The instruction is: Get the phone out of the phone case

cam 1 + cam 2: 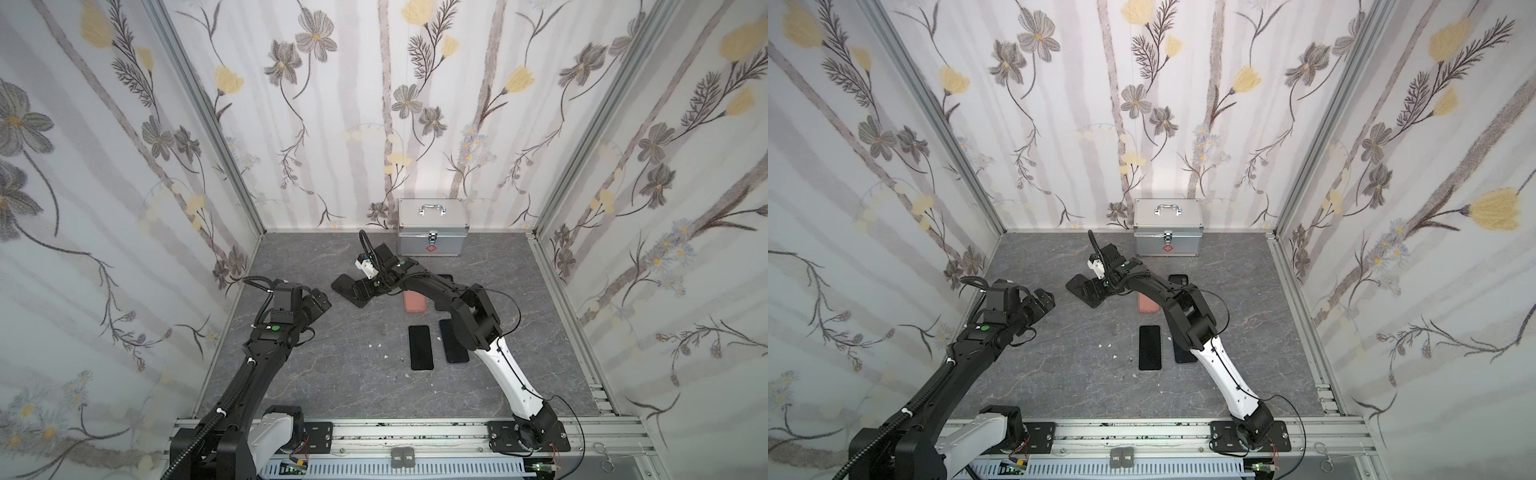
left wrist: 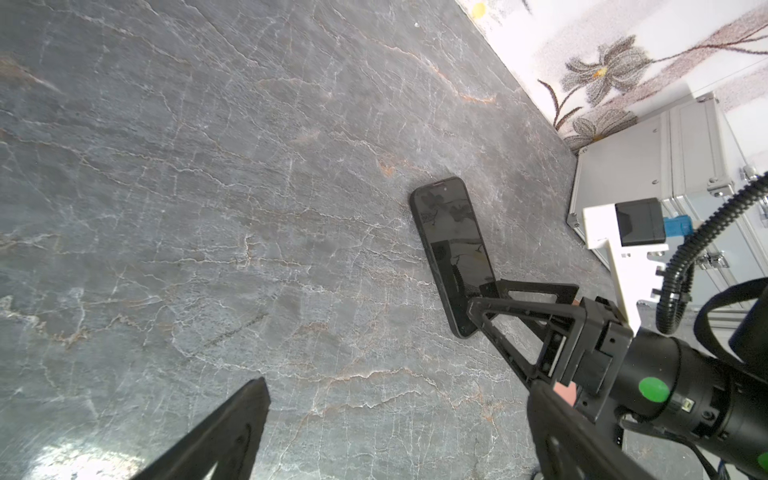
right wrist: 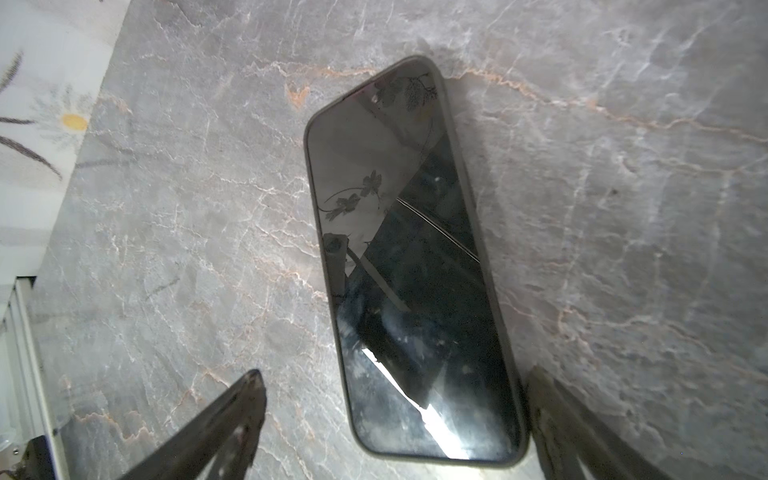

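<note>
black phone lay screen-up on grey marble counter, glossy glass mirroring flowery wallpaper, thin dark case hugging edges. right claw spread wide, straddling phone's end, gripping nothing. left claw wide open too, empty, off to side.

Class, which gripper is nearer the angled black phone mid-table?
Right. The right gripper straddles one end of the phone, jaws open. The left gripper sits off to its left in a top view, not touching.
</note>
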